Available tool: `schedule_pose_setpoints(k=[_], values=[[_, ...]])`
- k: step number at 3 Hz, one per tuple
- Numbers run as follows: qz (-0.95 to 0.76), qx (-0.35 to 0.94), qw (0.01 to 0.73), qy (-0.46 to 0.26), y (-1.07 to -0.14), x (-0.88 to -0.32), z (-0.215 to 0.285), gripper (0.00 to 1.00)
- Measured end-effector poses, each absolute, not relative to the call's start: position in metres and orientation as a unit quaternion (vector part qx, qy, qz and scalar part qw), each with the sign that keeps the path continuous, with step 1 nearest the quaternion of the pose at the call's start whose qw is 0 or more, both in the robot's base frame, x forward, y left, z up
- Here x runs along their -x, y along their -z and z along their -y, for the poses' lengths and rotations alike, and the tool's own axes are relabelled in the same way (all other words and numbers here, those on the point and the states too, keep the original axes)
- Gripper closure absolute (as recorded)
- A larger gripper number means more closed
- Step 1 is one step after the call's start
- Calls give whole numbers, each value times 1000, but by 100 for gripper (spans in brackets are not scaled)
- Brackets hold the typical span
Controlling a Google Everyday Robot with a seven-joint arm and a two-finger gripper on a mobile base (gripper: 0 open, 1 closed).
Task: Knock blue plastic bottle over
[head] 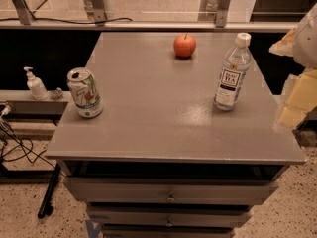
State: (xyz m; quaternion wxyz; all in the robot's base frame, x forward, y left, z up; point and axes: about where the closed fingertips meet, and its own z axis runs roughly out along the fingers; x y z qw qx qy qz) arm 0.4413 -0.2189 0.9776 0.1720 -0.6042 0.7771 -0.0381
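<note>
The blue plastic bottle stands upright near the right edge of the table, so the gripper, just off that edge (spread), may push too low and merely slide it

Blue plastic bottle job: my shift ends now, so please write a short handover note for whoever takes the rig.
Gripper: at the view's right edge, beside the cabinet top, to the right of the bottle and not touching it.
Blue plastic bottle: upright on the right side of the cabinet top, cap on.
Others: soda can at left, apple at back.
Done: nothing; bottle not yet knocked.
Left: move the gripper in and tip the bottle over.
</note>
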Motion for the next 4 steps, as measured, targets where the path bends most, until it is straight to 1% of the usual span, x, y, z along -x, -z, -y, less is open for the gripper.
schedule_pose_setpoints(k=[1,2,3,4], values=[[-778,601,181,41,-975,-447,223,0],[-779,595,191,53,-965,-467,234,0],[-784,581,217,39,-951,-489,235,0],[-785,566,253,4,-936,-506,215,0]])
